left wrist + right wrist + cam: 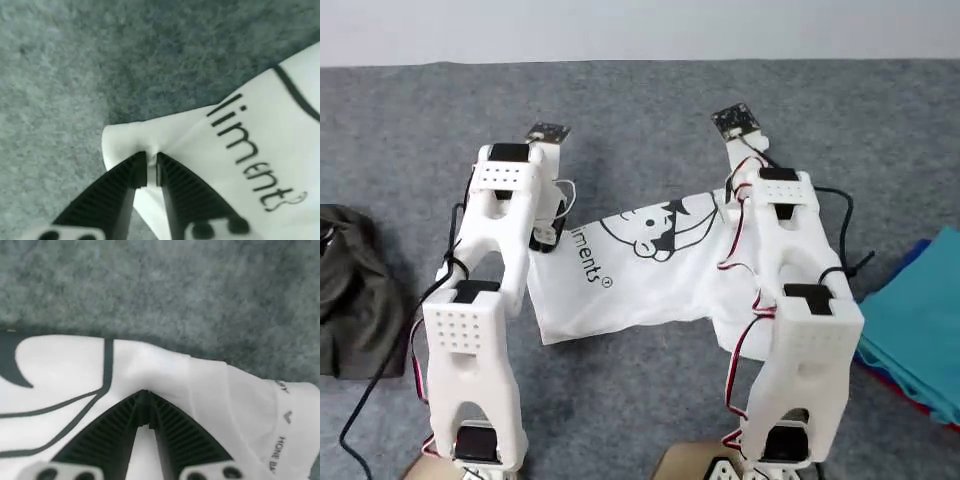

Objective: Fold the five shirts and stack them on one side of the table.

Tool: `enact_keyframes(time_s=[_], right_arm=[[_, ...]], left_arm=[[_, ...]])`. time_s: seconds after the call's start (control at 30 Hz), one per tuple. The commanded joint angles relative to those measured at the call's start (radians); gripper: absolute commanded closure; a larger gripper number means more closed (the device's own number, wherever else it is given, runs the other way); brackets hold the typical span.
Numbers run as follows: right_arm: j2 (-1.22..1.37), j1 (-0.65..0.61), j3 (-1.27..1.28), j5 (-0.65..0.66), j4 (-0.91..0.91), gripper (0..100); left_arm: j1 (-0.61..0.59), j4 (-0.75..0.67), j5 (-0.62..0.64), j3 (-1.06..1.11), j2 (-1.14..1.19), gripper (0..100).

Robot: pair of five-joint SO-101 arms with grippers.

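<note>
Inside left end effector [151, 172] and right end effector [144, 412], white shirt [640, 285] edge sits pinched.

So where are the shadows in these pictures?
High view: soft, even light, faint shadow under the white shirt's near edge. Left wrist view: the carpet darkens beside the shirt fold held by the left gripper. Right wrist view: thin dark line along the shirt's edge by the right gripper.

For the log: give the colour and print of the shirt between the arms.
White shirt, black drawing and lettering; best in the high view.
</note>
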Motion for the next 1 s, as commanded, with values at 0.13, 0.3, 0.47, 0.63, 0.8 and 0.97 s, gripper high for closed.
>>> enact_keyframes(time_s=[0.13,0.3,0.47,0.63,0.8,0.97], right_arm=[[0.096,0.101,-0.249,0.011,0.142,98.8],[0.096,0.085,-0.339,0.011,0.213,98.8],[0.097,0.041,-0.405,0.011,0.271,98.8],[0.108,-0.002,-0.423,0.011,0.252,98.6],[0.171,0.002,-0.425,0.012,0.182,98.6],[0.202,0.044,-0.43,0.017,0.179,98.6]], left_arm=[[-0.054,0.023,0.002,-0.013,-0.003,96],[-0.044,0.071,0.0,-0.077,-0.066,96],[-0.051,0.095,0.0,-0.162,-0.133,96],[-0.048,0.041,0.0,-0.165,-0.107,96],[-0.051,-0.021,0.0,-0.171,0.011,95],[-0.074,-0.032,0.0,-0.176,0.097,95]])
